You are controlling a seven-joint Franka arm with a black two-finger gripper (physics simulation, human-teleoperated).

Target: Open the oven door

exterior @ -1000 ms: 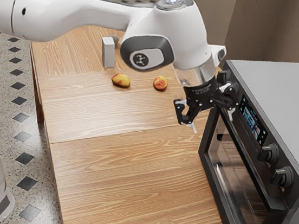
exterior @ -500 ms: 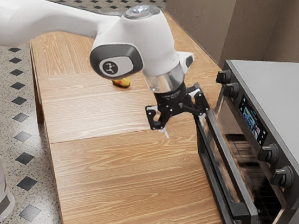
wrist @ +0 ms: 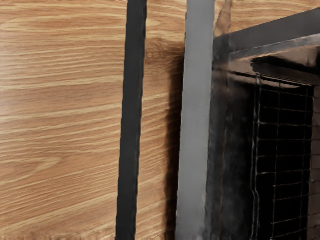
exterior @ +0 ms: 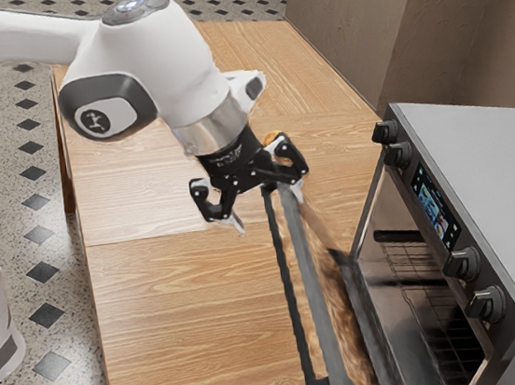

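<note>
Four knobs (exterior: 486,304), fruit (exterior: 270,137) behind the hand (exterior: 265,207) — door (exterior: 315,284) partly open.

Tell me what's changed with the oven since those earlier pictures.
The oven door has swung wider open, its top edge moving out from the oven body toward the exterior view's left. The gripper moved the same way, at the door's top edge, its fingers apart; I see nothing grasped or let go. The oven body and its knobs stayed put.

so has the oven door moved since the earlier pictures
Yes: the oven door has swung wider open, toward the exterior view's left, its top edge now farther from the oven's display.
</note>
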